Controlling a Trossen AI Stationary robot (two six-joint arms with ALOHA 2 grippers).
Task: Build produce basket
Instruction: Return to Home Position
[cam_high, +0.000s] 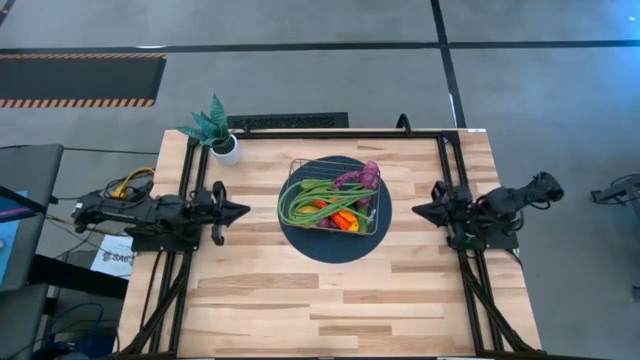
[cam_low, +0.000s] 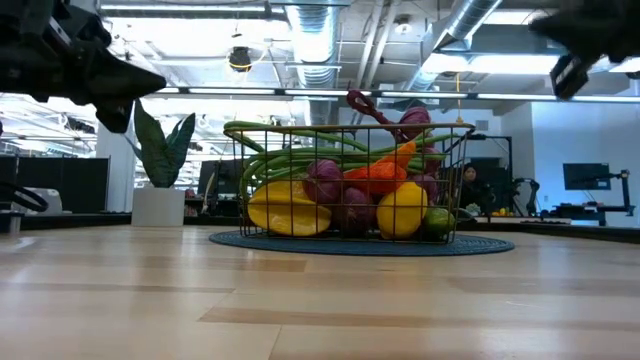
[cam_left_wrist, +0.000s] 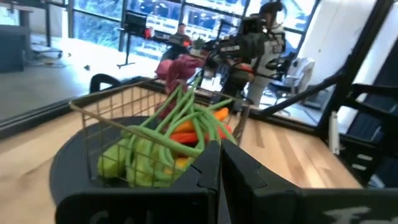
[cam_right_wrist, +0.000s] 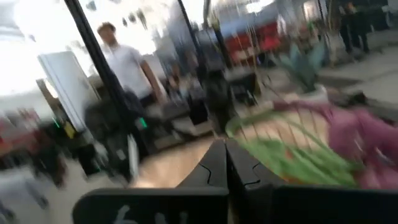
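Observation:
The wire basket (cam_high: 298, 170) stands on a dark blue round mat (cam_high: 335, 248) at the table's middle. It holds the produce: long green beans (cam_high: 308, 196), purple onions (cam_high: 360, 178), orange and red peppers (cam_high: 345, 218), a yellow lemon (cam_low: 402, 210). My left gripper (cam_high: 243, 211) is shut at the table's left side, pointing level at the basket, well short of it. My right gripper (cam_high: 418, 210) is shut at the right side, likewise clear of it. Both are empty.
A spiky green plant in a white pot (cam_high: 222, 138) stands at the far left of the table. Black frame rails (cam_high: 445, 160) run along the table's sides. Bare wood lies on the near side of the mat. A person (cam_right_wrist: 121, 59) stands in the room beyond.

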